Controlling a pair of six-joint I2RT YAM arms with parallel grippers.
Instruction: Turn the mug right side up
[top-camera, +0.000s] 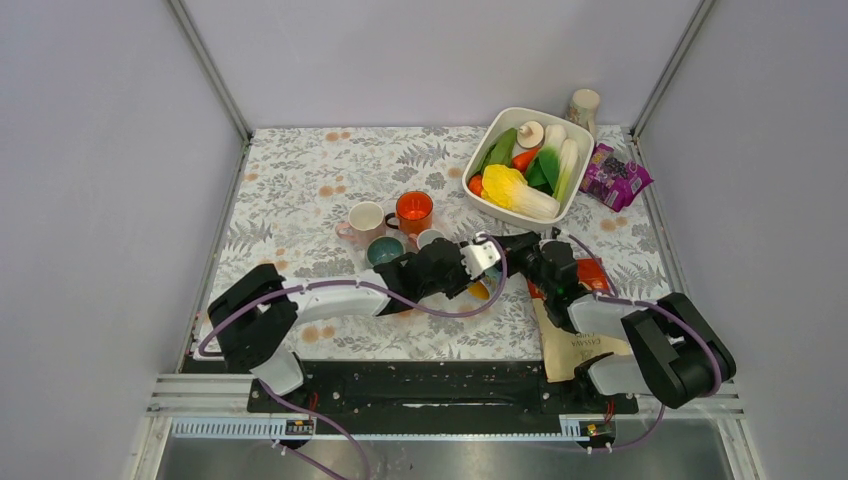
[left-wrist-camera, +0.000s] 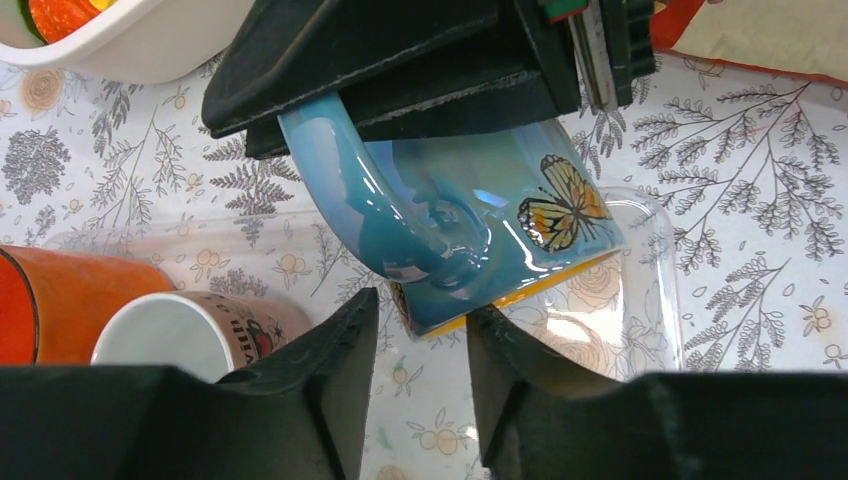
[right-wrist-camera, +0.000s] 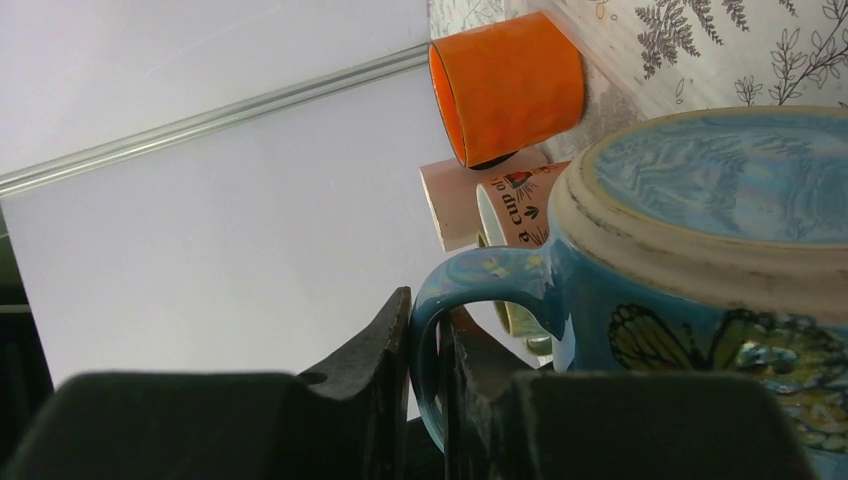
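Right gripper (right-wrist-camera: 428, 330) pinches the blue butterfly mug (left-wrist-camera: 480, 230) by its handle (right-wrist-camera: 470, 268); left gripper (left-wrist-camera: 420, 345), jaws spread, should close on the mug before the right one lets go.

Table (top-camera: 300, 180) covered in a fern-print cloth, white bowl (top-camera: 485, 148) set at the far right, purple packet (top-camera: 615, 176) just beside it, pale cup (top-camera: 583, 105) behind, orange mug (top-camera: 413, 212), pink mug (top-camera: 364, 221) and teal cup (top-camera: 384, 250) grouped mid-table, clear tray (left-wrist-camera: 640, 290) near them, paper bag (top-camera: 572, 345) laid near right, perhaps a red packet (top-camera: 592, 275) at its far end.
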